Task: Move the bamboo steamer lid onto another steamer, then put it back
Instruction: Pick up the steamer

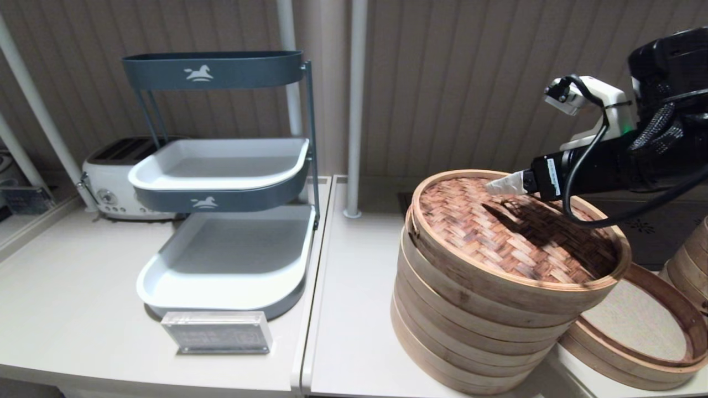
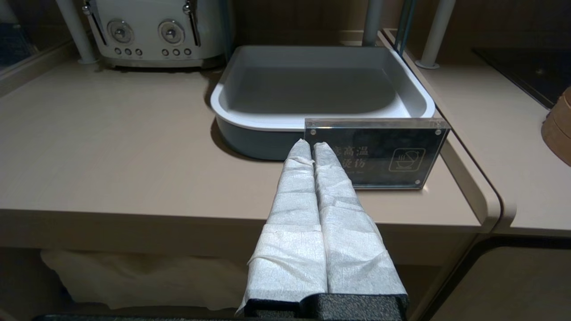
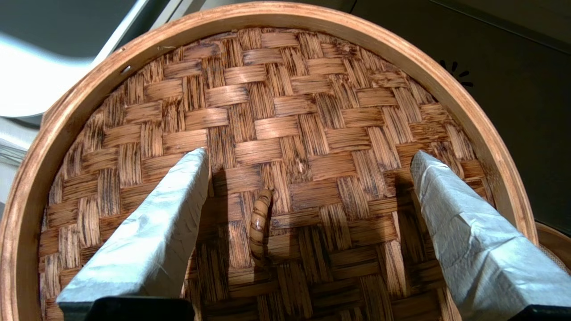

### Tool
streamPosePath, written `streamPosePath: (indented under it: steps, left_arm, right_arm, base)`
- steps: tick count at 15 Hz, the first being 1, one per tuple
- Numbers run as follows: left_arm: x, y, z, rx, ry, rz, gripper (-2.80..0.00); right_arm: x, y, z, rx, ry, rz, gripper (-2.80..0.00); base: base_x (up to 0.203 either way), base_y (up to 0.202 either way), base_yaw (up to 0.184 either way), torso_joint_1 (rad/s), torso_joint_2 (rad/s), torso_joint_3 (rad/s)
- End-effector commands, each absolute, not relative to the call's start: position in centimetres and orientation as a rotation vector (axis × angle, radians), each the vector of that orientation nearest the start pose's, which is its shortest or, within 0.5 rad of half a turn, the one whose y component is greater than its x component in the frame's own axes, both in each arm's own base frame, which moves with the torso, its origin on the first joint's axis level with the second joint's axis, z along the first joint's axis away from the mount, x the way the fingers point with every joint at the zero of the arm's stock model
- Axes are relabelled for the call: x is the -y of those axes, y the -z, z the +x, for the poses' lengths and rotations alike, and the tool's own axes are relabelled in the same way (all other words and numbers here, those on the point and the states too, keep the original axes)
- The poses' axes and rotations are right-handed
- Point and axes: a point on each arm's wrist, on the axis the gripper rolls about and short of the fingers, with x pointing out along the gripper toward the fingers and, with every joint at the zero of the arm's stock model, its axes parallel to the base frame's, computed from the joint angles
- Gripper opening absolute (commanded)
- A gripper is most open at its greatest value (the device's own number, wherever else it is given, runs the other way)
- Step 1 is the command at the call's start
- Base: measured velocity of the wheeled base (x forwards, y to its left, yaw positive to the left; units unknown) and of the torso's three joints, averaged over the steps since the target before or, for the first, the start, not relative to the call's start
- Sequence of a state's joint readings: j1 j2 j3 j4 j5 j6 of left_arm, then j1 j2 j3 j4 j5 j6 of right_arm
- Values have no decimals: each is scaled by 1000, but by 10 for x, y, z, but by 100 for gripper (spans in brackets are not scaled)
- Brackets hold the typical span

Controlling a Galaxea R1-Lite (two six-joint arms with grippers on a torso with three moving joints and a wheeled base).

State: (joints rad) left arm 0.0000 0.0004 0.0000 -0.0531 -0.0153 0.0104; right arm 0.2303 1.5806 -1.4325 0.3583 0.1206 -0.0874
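Note:
The bamboo steamer lid point(image 1: 514, 232), reddish-brown woven top inside a pale band, lies on top of the tall stack of pale tiers point(image 1: 464, 331), shifted slightly towards the right. My right gripper point(image 1: 504, 185) hovers over the lid's far part. In the right wrist view this gripper point(image 3: 308, 156) is open, its white-wrapped fingers point(image 3: 147, 232) spread either side of the small centre loop point(image 3: 260, 218) with nothing held. My left gripper point(image 2: 312, 145) is shut and empty, parked low in front of the left counter's edge, out of the head view.
The low steamer point(image 1: 686, 309) with a pale liner sits uncovered right of the stack. Another bamboo stack point(image 1: 691, 260) shows at the far right. On the left counter stand a tiered grey rack point(image 1: 221, 182), a toaster point(image 1: 113, 182) and an acrylic sign point(image 1: 217, 331).

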Motion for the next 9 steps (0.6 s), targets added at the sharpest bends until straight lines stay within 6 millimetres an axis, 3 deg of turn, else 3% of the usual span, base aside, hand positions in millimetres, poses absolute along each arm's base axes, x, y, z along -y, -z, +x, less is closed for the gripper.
streamPosePath:
  steps: [1,9]
  left_arm:
    - [0,-73,-21,26,15,11,-280]
    - [0,-73,-21,26,15,11,-280]
  right_arm:
    - [-67,-297,266,-502,-372,-114,0]
    - [-70,-289,261,-527,-386,-117,0]
  base:
    - [0,0,0,0,0,0]
    - [0,0,0,0,0,0]
